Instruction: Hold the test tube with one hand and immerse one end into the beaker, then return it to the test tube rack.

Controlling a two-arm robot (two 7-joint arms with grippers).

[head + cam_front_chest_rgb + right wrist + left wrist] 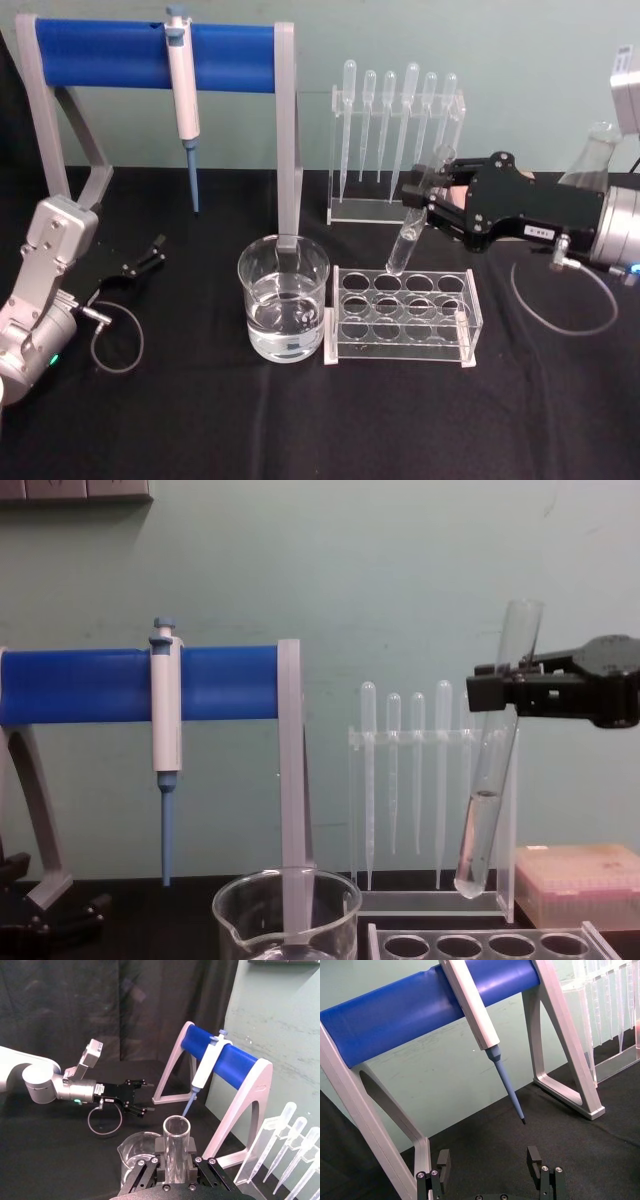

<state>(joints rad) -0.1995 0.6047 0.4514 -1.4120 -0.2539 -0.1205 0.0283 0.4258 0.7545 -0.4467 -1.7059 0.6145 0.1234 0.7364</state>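
Currently, item: long clear glass test tube [408,238], clamped near its upper part in my black right claw [425,195]. It hangs above the back row of the clear plastic hole rack [470,335], apart from it, with the wide glass beaker of water [246,275] near on the left.

Axis: near upright but tilted — rounded end down toward the beaker side, flared rim up and to my right.

Risk: that tilt could knock the rounded end on a hole edge or the beaker rim, and smooth glass could slide in the grip.

Left claw [150,255]: parked low over the desk at my left, fingers apart.
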